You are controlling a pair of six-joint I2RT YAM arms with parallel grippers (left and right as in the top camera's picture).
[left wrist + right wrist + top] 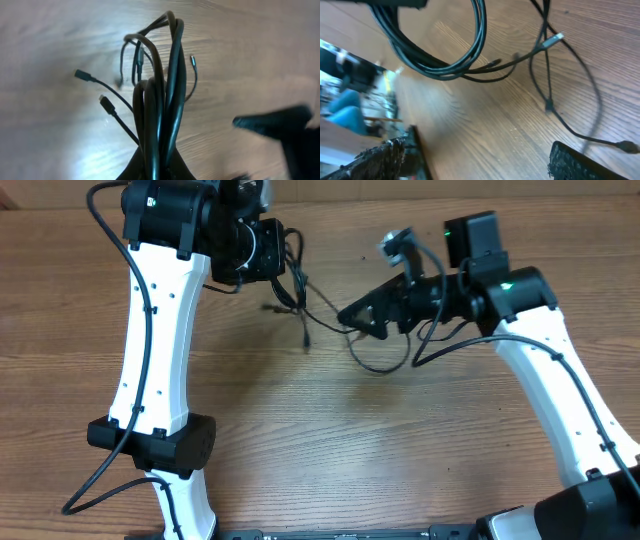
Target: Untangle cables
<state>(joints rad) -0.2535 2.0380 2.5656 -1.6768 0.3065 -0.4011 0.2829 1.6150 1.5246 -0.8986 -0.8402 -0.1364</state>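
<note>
Black cables (172,75) hang near the far edge of the wooden table (330,440), about mid-width. Left jaws are clamped tight on the looped bundle, with plug tips (84,76) fanning out beyond them. Right jaws are spread wide and grip nothing, just right of the bundle; loose strands hang in the air ahead of them.
</note>
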